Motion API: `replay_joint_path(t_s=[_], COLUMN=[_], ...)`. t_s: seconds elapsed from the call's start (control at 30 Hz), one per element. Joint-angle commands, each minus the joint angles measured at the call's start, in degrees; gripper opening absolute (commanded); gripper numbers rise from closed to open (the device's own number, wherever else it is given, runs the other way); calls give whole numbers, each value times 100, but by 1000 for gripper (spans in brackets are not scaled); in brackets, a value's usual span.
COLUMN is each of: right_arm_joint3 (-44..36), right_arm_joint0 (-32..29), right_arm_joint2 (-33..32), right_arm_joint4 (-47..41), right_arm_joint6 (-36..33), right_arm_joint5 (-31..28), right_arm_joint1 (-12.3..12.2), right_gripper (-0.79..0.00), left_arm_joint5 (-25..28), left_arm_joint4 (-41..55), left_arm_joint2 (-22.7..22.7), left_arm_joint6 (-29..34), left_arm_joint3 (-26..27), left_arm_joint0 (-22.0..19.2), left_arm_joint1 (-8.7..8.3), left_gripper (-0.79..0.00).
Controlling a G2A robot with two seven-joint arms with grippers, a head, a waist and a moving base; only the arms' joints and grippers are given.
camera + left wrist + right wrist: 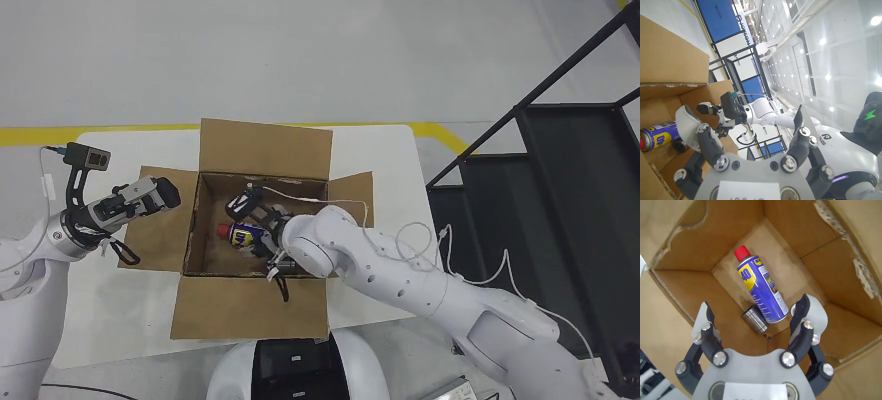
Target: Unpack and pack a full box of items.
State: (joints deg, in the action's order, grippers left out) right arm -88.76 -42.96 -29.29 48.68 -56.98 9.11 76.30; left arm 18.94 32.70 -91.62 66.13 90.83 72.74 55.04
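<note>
Noting spray can lying flat on floor of open cardboard box, metal cylinder just beside its base end. Finding right gripper hanging inside box above both, fingers spread, holding nothing. Finding left gripper outside box at side flap, likewise spread, empty.

spray can: partly under right arm | box: cut by edges | dark specks: too small

box: open, flaps out | blue spray can: lying inside | steel cylinder: beside can's base, perhaps touching
</note>
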Motion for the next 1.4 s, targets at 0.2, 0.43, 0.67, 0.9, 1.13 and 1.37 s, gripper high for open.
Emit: replay_joint_path(t_s=[0.2,0.43,0.67,0.9,1.13,1.37], right_arm_joint3=[1107,1333,1333,1274,1582,2320], right_arm_joint0=[614,690,690,690,866,1094], right_arm_joint2=[431,418,418,425,521,606], right_arm_joint4=[-191,-273,-273,-44,249,55], right_arm_joint6=[-163,59,59,109,-55,170], right_arm_joint5=[-1436,-1508,-1508,-1671,-1977,-2174], right_arm_joint1=[353,434,434,437,565,854], right_gripper=[0,0,0,0,0,-15], left_arm_joint5=[0,0,0,0,0,0], left_arm_joint4=[0,0,0,0,0,0], left_arm_joint2=[0,0,0,0,0,0], left_arm_joint6=[0,0,0,0,0,0], left_arm_joint3=[0,0,0,0,0,0], left_arm_joint0=[0,0,0,0,0,0], left_arm_joint1=[0,0,0,0,0,0], left_gripper=[0,0,0,0,0,0])
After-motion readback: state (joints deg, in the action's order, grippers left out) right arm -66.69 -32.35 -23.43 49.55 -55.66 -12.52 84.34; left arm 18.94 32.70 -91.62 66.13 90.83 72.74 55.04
